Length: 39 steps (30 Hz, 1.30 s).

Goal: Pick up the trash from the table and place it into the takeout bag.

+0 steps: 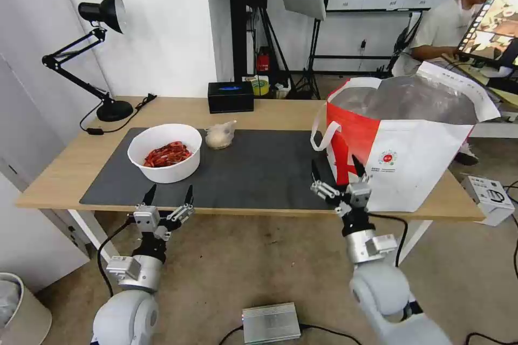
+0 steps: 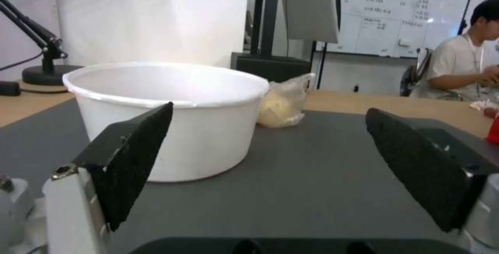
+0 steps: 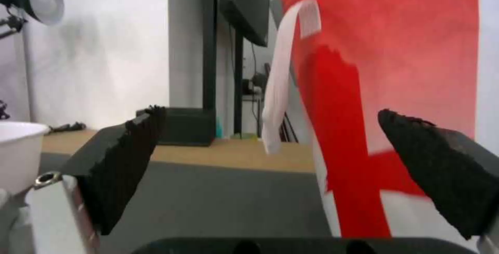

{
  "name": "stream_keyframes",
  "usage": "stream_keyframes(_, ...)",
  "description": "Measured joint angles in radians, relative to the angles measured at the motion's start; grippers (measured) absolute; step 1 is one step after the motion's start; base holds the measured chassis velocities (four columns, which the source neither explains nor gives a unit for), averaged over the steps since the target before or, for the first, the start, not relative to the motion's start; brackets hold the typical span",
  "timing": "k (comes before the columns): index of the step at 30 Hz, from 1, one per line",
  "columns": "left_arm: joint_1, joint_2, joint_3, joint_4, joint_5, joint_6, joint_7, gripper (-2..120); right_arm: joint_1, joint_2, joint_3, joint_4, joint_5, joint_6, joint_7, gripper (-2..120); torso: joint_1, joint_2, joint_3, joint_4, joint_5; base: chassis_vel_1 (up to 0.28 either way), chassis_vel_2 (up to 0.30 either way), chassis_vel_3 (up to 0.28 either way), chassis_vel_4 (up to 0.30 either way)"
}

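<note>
- The tabletop, light wood with a dark grey mat across it, is seen carrying everything.
- The takeout bag, boxy and white with a red side panel and foil lining, is stood open-mouthed at the right end, its loop handle hanging toward the mat. Its soft walls are judged likely to give if pushed.
- The white bowl, holding red shells, is set on the mat's left part. It is judged light and thin-walled; the rim is the likeliest place to be pinched, and it must be kept level lest the shells spill.
- The small clear bag of whitish stuff is laid just beside the bowl, farther back. It is judged soft and limp, best taken at its gathered top.
- The left gripper is held at the near edge before the bowl, fingers spread, nothing held.
- The right gripper is held beside the bag's red panel, fingers likewise spread and empty.
</note>
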Motion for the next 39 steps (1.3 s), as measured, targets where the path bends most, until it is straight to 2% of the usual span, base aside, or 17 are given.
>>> stream_keyframes(9,0.006,0.004,-0.004,0.004,0.003,0.0,0.013,100,-0.037,0.047,-0.034,-0.002,-0.015,-0.002,0.013,100,0.0,0.0,0.0,0.0,0.0002,0.0,0.0,0.0,0.0)
stream_keyframes(27,0.001,0.015,0.001,0.009,-0.001,-0.001,0.018,100,-0.059,0.059,-0.04,-0.008,-0.022,0.0,0.014,100,0.0,0.0,0.0,0.0,0.0002,0.0,0.0,0.0,0.0)
stream_keyframes(39,0.014,0.003,-0.013,-0.001,0.001,0.0,0.018,100,-0.012,0.062,-0.087,-0.027,-0.002,0.003,-0.005,100,0.0,0.0,0.0,0.0,0.0002,0.0,0.0,0.0,0.0)
